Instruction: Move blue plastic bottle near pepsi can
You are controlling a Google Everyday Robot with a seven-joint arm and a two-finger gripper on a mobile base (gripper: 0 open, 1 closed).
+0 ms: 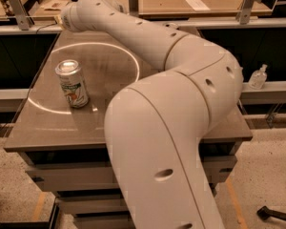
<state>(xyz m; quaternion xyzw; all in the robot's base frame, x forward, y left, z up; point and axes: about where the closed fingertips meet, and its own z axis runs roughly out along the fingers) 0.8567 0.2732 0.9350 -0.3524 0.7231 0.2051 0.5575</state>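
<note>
Brown tabletop (52, 128), end effector hidden far-left

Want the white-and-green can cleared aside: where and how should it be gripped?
Probably its round mid-body, side-on from the picture's left: the can stands upright with the arm on its right. The tool is out of view beyond the arm's upper-left end.
</note>
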